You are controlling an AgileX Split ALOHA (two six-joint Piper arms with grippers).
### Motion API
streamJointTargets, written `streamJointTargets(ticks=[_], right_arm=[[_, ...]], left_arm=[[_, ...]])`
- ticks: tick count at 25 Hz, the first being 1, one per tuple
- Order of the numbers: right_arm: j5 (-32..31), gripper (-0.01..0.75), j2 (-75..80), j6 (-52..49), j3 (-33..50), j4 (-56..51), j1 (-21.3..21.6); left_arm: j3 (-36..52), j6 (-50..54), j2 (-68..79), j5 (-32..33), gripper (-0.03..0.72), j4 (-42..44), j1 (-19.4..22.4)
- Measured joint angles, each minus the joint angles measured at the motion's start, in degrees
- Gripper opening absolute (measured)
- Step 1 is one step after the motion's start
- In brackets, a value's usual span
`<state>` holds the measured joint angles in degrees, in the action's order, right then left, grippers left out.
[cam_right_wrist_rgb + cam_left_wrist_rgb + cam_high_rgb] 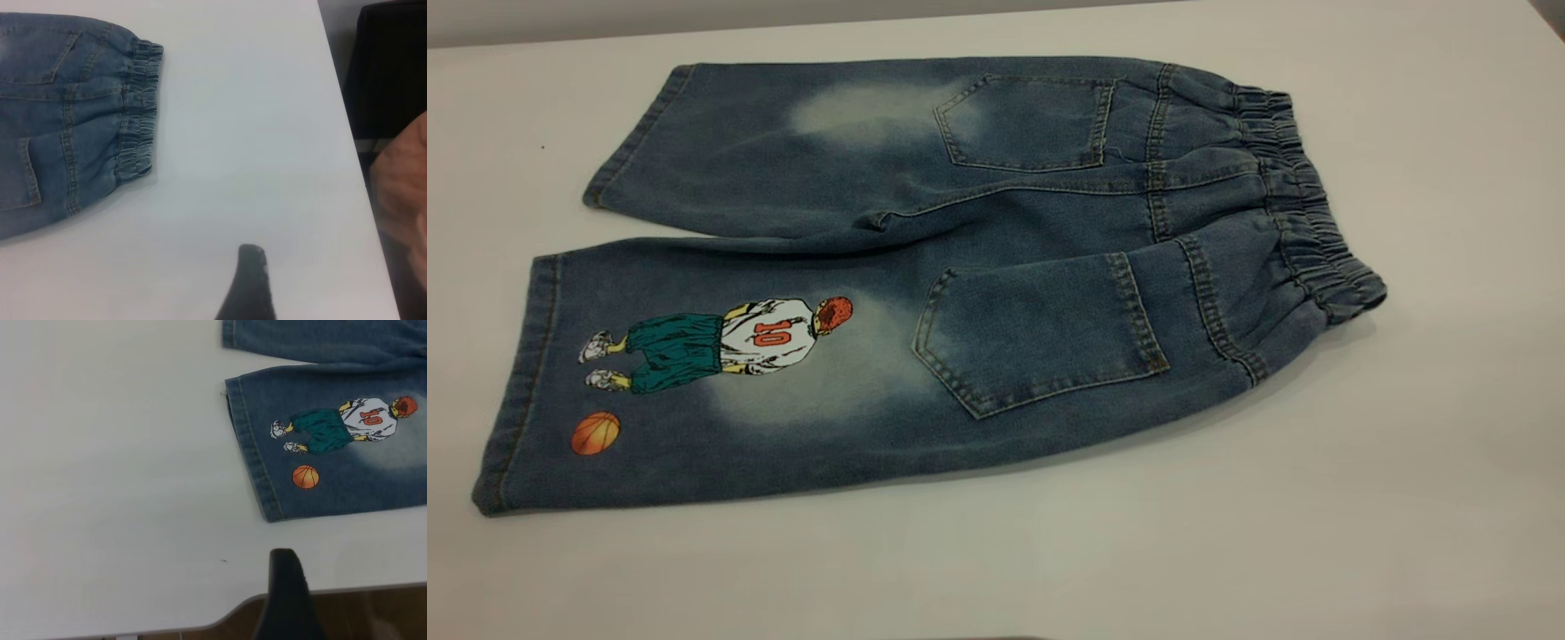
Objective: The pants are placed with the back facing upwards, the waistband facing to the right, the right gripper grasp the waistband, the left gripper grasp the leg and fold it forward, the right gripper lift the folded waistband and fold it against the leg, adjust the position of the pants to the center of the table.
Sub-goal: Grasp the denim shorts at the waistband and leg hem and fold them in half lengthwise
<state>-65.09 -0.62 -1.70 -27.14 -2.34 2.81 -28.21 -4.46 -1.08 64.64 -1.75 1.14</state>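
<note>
Pants (pixel 925 267) lying flat on the white desk (pixel 1405 498), back side up, both patch pockets showing. Waistband (pixel 1307 213) is at the right end, all puckered. The printed leg (pixel 694 391) (number 10 guy, orange ball) is the near one, hem pointing left; the plain leg sits behind it on the far side. Left hand (pixel 285 600) hangs over the near desk edge, well above the desk, not touching. Right hand (pixel 248 287) is near the waistband end, apart from it. Only one black finger tip shows for each, so can't tell if they're spread or pressed together.
</note>
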Motion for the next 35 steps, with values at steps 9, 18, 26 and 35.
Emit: streamJointTargets(ticks=[9,18,26,35], right_arm=[[0.00,0.531,0.00,0.00,0.00,0.00,0.00],[0.00,0.531,0.00,0.00,0.00,0.00,0.00],[0.00,0.531,0.00,0.00,0.00,0.00,0.00],[0.00,0.531,0.00,-0.06,0.00,-1.79,0.00]], left_arm=[[0.00,0.00,0.00,0.00,0.456,0.00,0.00],[0.00,0.00,0.00,0.00,0.456,0.00,0.00],[0.00,0.00,0.00,0.00,0.456,0.00,0.00],[0.00,0.05,0.00,0.00,0.456,0.00,-0.64]])
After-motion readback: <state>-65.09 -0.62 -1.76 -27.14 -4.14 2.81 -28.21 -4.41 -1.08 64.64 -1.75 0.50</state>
